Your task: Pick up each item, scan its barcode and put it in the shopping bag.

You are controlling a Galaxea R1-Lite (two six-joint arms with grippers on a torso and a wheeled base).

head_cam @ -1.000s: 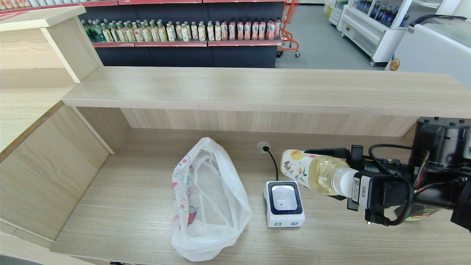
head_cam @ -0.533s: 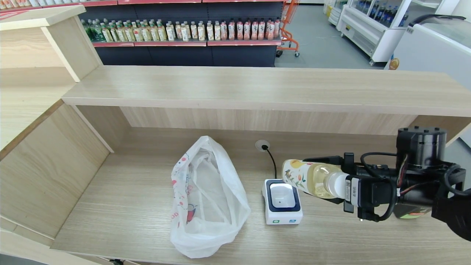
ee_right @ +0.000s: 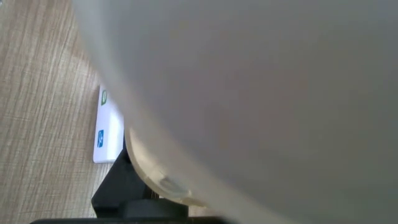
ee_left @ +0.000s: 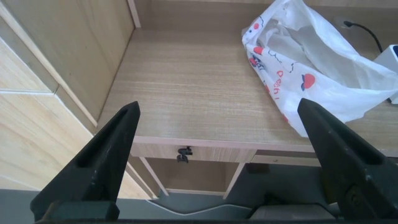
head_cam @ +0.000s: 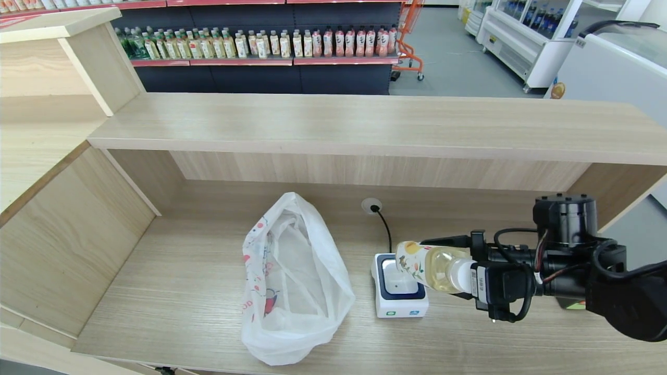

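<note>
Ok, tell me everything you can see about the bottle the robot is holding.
The bottle is clear plastic with pale yellow drink inside, a white cap, and a white wrapper printed with orange fruit and leaves round its lower part. It lies sideways in the air, clamped near the cap end by the right gripper. Its base end hangs over the window of the scanner, seemingly without touching it.

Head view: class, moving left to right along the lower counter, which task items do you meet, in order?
shopping bag → barcode scanner → drink bottle
</note>
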